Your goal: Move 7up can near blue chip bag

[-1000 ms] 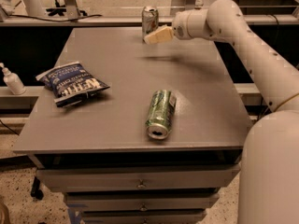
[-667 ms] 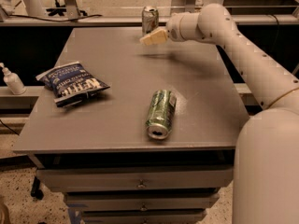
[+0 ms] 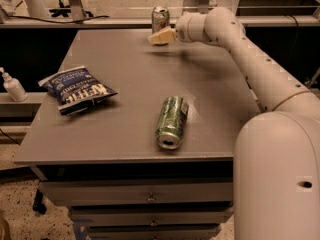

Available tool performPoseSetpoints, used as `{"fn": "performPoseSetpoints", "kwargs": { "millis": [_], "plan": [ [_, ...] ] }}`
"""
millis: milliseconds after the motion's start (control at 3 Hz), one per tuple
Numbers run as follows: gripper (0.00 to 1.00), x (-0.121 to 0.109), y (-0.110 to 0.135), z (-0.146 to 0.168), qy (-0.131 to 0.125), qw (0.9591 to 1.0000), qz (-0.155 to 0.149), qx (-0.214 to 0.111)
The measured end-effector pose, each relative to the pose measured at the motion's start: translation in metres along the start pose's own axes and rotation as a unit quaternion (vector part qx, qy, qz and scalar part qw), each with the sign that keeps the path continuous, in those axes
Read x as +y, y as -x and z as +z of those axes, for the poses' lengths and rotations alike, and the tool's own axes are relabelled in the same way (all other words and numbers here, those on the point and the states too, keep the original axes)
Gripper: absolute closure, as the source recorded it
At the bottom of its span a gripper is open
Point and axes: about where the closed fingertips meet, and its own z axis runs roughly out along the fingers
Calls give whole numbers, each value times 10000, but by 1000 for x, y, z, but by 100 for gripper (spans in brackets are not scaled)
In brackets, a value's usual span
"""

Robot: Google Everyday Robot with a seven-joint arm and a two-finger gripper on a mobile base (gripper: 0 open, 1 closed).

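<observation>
- The gripper [image 3: 161, 36], a pale cream wedge, was seen at the far edge of the worktop [image 3: 215, 94], just in front of the 7up can [image 3: 160, 17]. It stood fully open; whether it touched the can could not be made out.
- The 7up can was found upright at the back edge, pale silver. No writing on it could be read.
- The white arm [image 3: 260, 69] was stretched from the right foreground across to the gripper.
- A green patterned can [image 3: 171, 121] was laid on its side near the front edge, its silver end turned toward the camera. Its label could not be read.
- The blue chip bag [image 3: 77, 90] was placed flat at the left side, well apart from the 7up can. White block letters that appeared to read "KETTLE" were shown on it.
- A small white pump bottle [image 3: 12, 86] was seen off the worktop at the left.
</observation>
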Motion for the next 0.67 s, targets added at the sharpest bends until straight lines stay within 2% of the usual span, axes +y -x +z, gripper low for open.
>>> {"fn": "performPoseSetpoints", "kwargs": {
  "millis": [333,667],
  "plan": [
    [4,-8,6,10,-61,9997,226,-88],
    [21,-9,5,18,-33,9984,564,-65]
  ]
}}
